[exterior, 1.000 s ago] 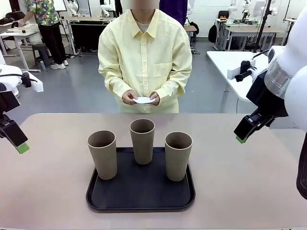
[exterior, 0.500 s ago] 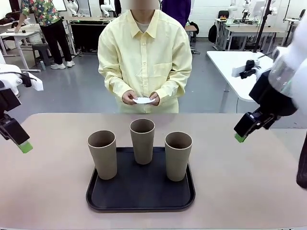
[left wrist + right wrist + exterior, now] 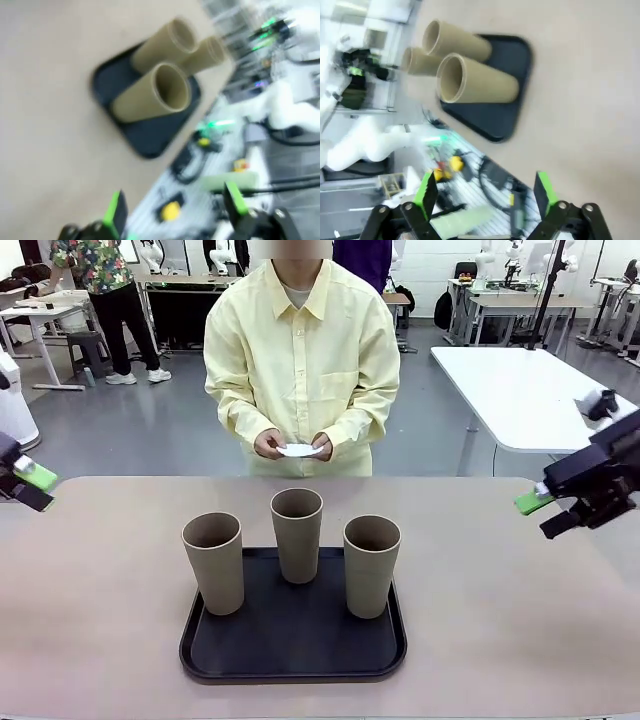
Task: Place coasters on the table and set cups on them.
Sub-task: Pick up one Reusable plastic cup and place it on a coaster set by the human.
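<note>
Three tall grey-brown cups (image 3: 213,560) (image 3: 297,533) (image 3: 371,563) stand upright on a black tray (image 3: 290,645) in the middle of the beige table (image 3: 100,640). At the far side a person holds the white coasters (image 3: 299,449) in both hands, at waist height above the table's far edge. My left gripper (image 3: 30,487) hangs open at the far left, well clear of the tray. Far right, my right gripper (image 3: 545,514) is open too. The left wrist view, blurred, shows the cups (image 3: 170,92) beyond its open gripper (image 3: 175,207). The right wrist view shows the cups (image 3: 475,82) and tray (image 3: 512,95) past its open gripper (image 3: 485,192).
A white table (image 3: 520,390) stands behind at the right. Other tables, a black cabinet and a second person (image 3: 100,280) show in the room behind. Bare tabletop lies on both sides of the tray and in front of it.
Both arms have swung outward, away from the tray: the left gripper rose to the left edge and the right gripper moved right and turned. The person, coasters and cups have not moved.
</note>
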Tool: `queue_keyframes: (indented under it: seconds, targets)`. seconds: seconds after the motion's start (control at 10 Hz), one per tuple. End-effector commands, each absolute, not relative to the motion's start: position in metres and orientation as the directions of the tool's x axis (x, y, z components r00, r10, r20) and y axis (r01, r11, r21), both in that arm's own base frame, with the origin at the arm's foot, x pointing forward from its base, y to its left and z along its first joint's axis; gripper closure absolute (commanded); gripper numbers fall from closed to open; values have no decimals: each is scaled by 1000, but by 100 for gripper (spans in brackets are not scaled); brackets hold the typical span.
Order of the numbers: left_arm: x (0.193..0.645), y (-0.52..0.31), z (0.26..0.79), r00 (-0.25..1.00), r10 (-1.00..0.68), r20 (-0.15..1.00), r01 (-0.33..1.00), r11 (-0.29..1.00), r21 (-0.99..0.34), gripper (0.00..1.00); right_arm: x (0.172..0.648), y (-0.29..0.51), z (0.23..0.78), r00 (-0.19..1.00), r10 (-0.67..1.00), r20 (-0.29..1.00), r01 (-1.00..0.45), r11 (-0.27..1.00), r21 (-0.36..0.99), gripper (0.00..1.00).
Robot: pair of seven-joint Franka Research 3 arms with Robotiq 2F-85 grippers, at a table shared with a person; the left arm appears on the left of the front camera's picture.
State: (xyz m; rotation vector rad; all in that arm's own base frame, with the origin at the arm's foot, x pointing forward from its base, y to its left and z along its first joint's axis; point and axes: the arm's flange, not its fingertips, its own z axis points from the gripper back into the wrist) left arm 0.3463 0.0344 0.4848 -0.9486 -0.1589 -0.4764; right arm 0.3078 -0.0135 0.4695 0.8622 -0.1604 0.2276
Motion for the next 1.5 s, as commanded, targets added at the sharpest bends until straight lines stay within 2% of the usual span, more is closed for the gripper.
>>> queue_keyframes:
  seconds: [0.0, 0.2, 0.5, 1.0, 1.4]
  targets:
    - [374, 53, 464, 963, -195, 187, 246, 346, -905, 0, 296, -39, 452, 997, -40, 72, -53, 371, 927, 0]
    - [383, 91, 445, 988, -111, 104, 135, 330, -934, 0, 284, -67, 446, 992, -103, 69, -28, 356, 934, 0]
    - [378, 130, 438, 998, -29, 55, 62, 339, -939, 0, 267, -99, 438, 982, -184, 47, 22, 356, 934, 0]
    - [353, 127, 436, 998, 51, 30, 8, 388, -922, 0, 249, -133, 429, 968, -250, 31, 62, 354, 933, 0]
    - [353, 125, 438, 998, 62, 32, 4, 411, -912, 0, 250, -132, 429, 973, -226, 44, 38, 350, 936, 0]
